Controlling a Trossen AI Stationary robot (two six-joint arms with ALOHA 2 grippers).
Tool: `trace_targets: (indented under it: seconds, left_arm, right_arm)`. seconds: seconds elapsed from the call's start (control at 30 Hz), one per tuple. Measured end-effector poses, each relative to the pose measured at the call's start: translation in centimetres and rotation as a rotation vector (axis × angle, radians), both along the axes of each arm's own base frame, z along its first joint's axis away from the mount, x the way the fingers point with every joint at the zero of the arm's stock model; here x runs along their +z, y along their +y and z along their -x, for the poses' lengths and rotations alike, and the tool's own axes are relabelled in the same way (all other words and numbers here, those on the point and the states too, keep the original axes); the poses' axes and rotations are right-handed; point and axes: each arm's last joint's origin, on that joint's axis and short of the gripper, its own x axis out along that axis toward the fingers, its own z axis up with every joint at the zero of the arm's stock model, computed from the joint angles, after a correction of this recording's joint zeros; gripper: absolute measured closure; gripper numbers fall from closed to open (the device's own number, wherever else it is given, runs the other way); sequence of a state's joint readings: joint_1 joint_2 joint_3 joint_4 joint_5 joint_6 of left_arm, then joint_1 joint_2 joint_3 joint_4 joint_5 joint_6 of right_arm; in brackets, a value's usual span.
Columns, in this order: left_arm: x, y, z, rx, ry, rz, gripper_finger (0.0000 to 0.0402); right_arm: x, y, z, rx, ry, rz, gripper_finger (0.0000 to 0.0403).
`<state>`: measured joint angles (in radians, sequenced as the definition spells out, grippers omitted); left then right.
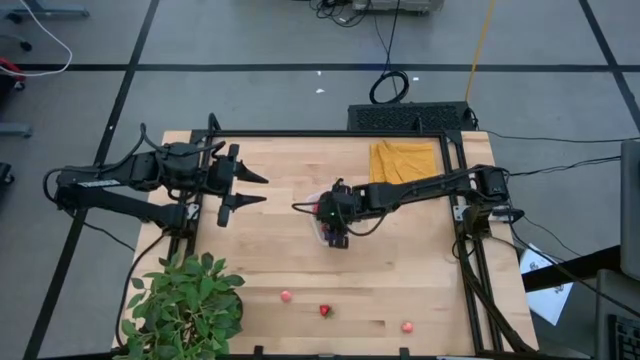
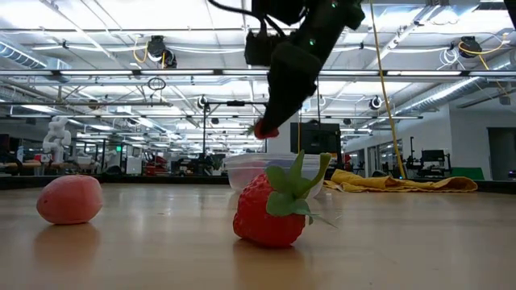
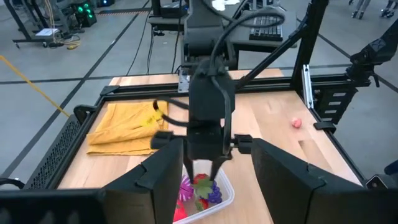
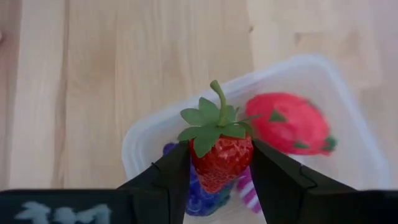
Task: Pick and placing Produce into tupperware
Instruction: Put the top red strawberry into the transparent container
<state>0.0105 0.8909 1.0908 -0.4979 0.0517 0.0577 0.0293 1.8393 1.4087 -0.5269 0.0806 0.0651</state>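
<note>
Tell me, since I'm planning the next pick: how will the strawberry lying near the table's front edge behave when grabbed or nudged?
The strawberry looks like moulded plastic, so probably stiff and light. Its rounded, tapered body lies on its side, so a nudge may roll it in a curve. The glossy skin could slip between narrow jaws; the leafy cap looks bendy.

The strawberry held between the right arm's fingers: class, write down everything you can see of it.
The strawberry is a glossy red toy fruit with a seeded, plastic-looking skin, a green leafy cap and a curved green stem. It is gripped on both sides by the right gripper, whose dark fingers press its flanks. It hangs above the clear tupperware, over a purple grape bunch and beside a spiky red fruit inside.
</note>
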Motion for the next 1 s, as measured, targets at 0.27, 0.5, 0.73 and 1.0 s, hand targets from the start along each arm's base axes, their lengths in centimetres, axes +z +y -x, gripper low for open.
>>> trace_targets:
  seconds: [0.27,0.5,0.73,1.0]
  left_arm:
    - [0.0,0.0,0.0,-0.007,-0.001,-0.024,0.0206]
    - [0.0,0.0,0.0,-0.005,-0.001,-0.018,0.0206]
    - [0.0,0.0,0.0,-0.004,-0.001,-0.018,0.0206]
    - [0.0,0.0,0.0,-0.004,-0.001,-0.019,0.0206]
  right_arm:
    - [-1.6,-0.1,0.5,0.004,0.013,-0.004,0.0259]
    - [-1.8,0.0,0.2,0.05,-0.042,0.022,0.0259]
    - [-2.5,-0.4,0.4,0.053,-0.056,0.031,0.0259]
    - [-3.5,-1.1,0.8,0.039,-0.055,0.034,0.0256]
